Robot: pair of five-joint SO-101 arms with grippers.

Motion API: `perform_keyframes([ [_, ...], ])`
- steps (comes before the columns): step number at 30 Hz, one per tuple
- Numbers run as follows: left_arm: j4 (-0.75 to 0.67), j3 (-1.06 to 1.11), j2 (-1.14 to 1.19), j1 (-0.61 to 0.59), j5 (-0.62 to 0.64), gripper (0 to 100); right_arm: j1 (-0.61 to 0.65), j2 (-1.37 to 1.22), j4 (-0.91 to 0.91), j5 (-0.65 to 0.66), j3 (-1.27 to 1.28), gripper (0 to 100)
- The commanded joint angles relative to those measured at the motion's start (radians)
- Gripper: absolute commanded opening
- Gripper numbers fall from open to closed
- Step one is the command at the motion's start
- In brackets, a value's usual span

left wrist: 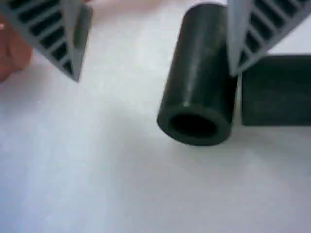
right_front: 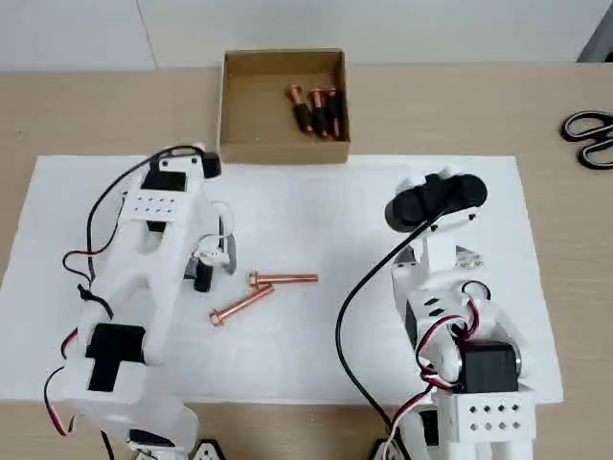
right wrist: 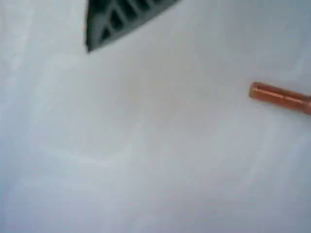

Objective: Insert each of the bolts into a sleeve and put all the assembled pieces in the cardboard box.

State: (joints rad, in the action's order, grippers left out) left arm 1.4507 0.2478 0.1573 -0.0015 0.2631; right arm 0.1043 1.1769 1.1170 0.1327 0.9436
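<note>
Looming closest under the high camera, the left arm [right_front: 134, 307] is bending over the white sheet [right_front: 316, 355], its left gripper [right_front: 213, 257] hanging low just left of two bare bolts [right_front: 283, 279] that are lying close together, heads toward it. Assembled pieces [right_front: 316, 110] are sitting in the cardboard box [right_front: 239, 105] beyond, and the right arm [right_front: 450, 316] is standing well apart.

Over to the left wrist view: the gripper is spreading wide. A black sleeve [left wrist: 197, 92] is lying on its side between the fingers, tight against one finger [left wrist: 243, 34], with a second sleeve [left wrist: 277, 90] just beside it.

Right wrist view now: the right gripper [right wrist: 119, 22] is hovering over the sheet, its opening impossible to tell, with one bolt's end showing well apart from it.
</note>
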Motion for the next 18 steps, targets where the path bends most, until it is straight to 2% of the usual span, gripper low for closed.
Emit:
perform_keyframes([
  [1,-0.018,-0.044,0.014,0.0,-0.006,19,-0.004,0.012,-0.019,0.008,-0.006,14.4],
  [12,-0.054,-0.044,0.043,0.003,-0.005,19,-0.004,0.012,-0.021,0.008,-0.006,14.4],
  [18,-0.054,-0.042,0.044,0.005,-0.005,11,-0.004,0.012,-0.022,0.008,-0.008,14.4],
])
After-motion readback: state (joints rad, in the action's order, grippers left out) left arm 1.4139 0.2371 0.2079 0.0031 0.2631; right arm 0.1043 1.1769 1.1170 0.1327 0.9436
